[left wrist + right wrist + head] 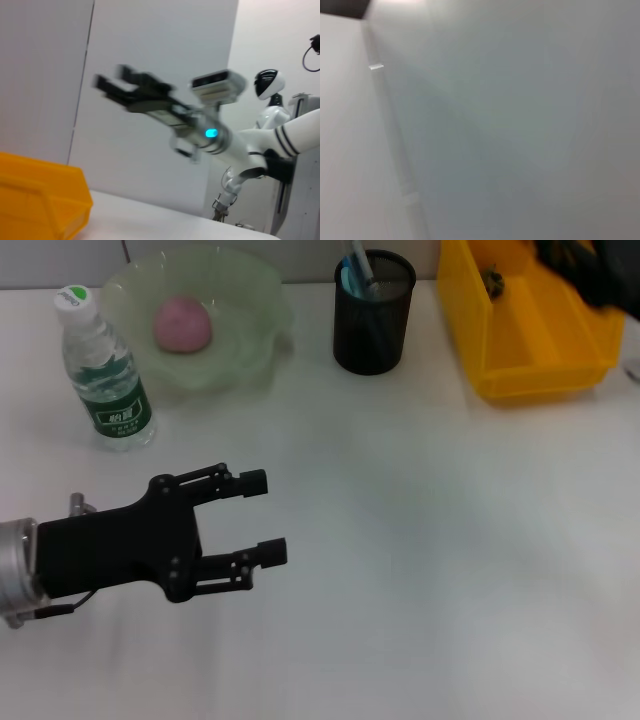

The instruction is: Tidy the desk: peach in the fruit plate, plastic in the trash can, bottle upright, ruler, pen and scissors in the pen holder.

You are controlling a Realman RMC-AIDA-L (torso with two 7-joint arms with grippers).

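We see the left tool (262, 519) over the worktop's (420, 560) near left part, jaws spread and holding nothing, bare white surface around it. Toward the far left corner the clear plastic bottle (104, 370) stands upright beside the wavy pale-green fruit plate (250, 310) holding the pink peach (182, 324). The black mesh pen holder (372, 320) carries pens; the yellow bin (520, 330) sits far right. In the left wrist view the right tool (117, 82) hangs raised with jaws apart.

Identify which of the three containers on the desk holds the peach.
The pale green fruit plate, at the back beside the upright bottle, holds the pink peach. The black pen holder holds stationery; the yellow bin holds no peach.
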